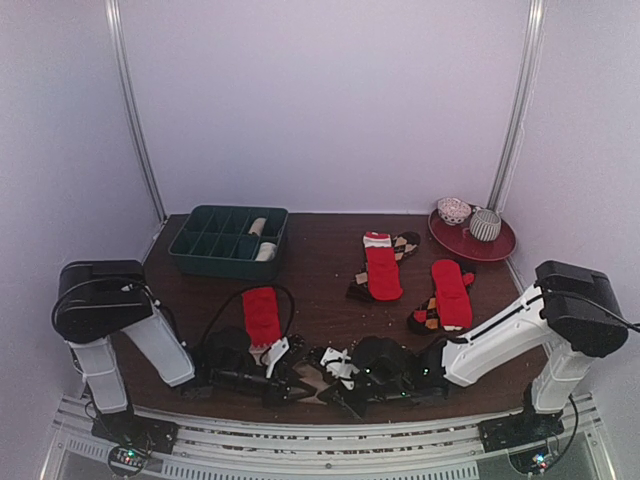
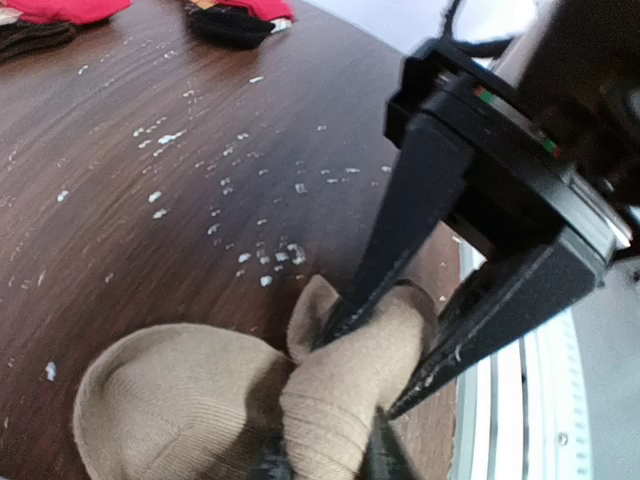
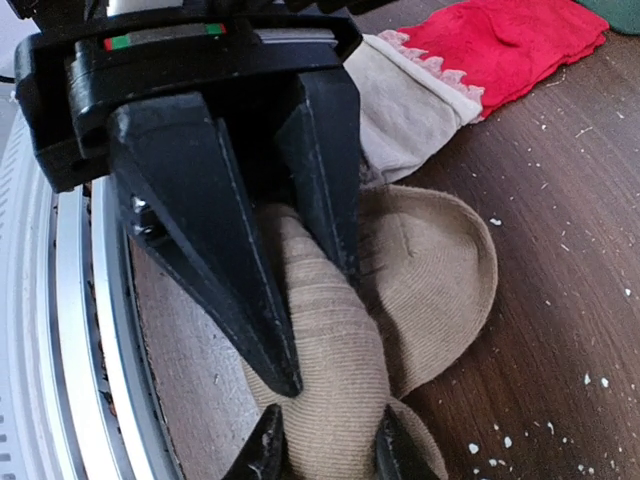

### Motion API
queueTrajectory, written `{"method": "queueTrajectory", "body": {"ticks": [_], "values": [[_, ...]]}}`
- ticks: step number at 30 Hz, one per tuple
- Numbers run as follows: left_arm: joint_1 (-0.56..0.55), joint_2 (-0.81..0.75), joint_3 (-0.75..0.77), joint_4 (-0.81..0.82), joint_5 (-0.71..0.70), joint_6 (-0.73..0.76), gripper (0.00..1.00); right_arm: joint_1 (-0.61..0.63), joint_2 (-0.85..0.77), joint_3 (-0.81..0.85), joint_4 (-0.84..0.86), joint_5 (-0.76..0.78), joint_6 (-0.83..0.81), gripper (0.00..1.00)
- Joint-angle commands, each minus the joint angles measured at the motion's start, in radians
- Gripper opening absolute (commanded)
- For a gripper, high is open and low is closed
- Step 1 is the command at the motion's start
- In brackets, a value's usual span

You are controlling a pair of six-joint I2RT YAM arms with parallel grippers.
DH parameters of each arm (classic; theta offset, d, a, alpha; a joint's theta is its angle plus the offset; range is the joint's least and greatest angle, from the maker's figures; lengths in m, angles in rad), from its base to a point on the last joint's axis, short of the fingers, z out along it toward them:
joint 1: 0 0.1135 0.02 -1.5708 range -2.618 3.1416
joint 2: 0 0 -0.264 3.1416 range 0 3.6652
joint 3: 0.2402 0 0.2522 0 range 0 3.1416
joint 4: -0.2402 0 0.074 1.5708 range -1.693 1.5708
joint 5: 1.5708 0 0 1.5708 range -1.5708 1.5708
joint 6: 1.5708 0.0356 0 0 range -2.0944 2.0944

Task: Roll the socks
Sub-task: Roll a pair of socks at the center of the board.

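1. Tan ribbed fabric is seen bunched at the near edge of the wooden table [image 2: 150, 250]: this is the tan sock [image 3: 430, 270], placed between the two arms.
2. The left gripper [image 2: 325, 455] is pressed together on the rolled part of the tan sock, and the fabric is pinched between its fingertips.
3. The right gripper [image 3: 330, 455] is pointed at the same roll from the opposite side. Its fingers are closed against the fabric, one on each flank.
4. A rounded flap of the tan sock is spread flat on the table beside both grippers.
5. A red sock [image 3: 500, 40] with a cream cuff is laid just beyond the tan sock.
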Motion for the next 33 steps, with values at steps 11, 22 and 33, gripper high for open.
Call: {"method": "queueTrajectory", "body": {"ticks": [11, 22, 33], "values": [[-0.002, -0.337, -0.035, -0.312, -0.171, 0.271, 0.96, -0.197, 0.186, 0.069, -0.452, -0.426, 0.093, 0.15], [-0.004, -0.295, -0.145, 0.002, -0.116, 0.455, 0.88, -0.262, 0.262, 0.126, -0.588, -0.489, 0.065, 0.15], [-0.004, -0.102, -0.020, -0.023, -0.043, 0.491, 0.71, -0.314, 0.306, 0.164, -0.662, -0.498, 0.003, 0.15]]}}
